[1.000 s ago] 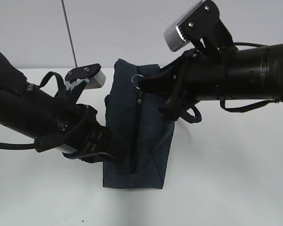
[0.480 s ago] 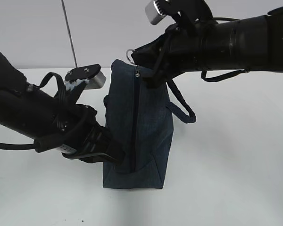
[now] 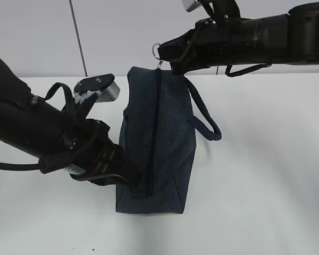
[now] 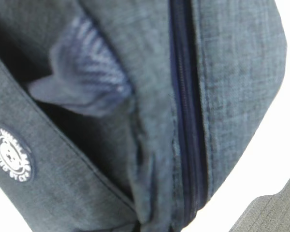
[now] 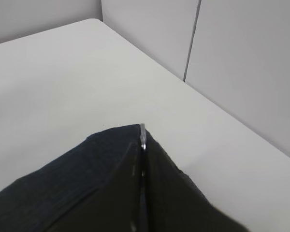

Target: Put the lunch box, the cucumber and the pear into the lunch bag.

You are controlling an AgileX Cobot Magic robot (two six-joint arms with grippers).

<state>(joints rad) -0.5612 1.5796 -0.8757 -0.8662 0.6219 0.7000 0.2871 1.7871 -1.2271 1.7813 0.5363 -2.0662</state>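
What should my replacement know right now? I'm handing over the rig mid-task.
Right end effector: shut on the metal ring pull, zipper drawn to the far end of the boxy dark navy fabric lunch bag.
Left end effector: pressed against the bag's near left side; it is shut.
Lunch box, cucumber and pear: not visible, so packing can't be confirmed.
Left: check the bag is shut, then release.

Only one marking shows: a small round white badge (image 4: pixel 11 155) on the dark fabric of the lunch bag (image 4: pixel 232 87), at the lower left of the left wrist view. It has a ring of tiny white letters around a small figure in the middle, but the letters are too small and blurred to read. No other text, number, brand or sign can be read in any view.
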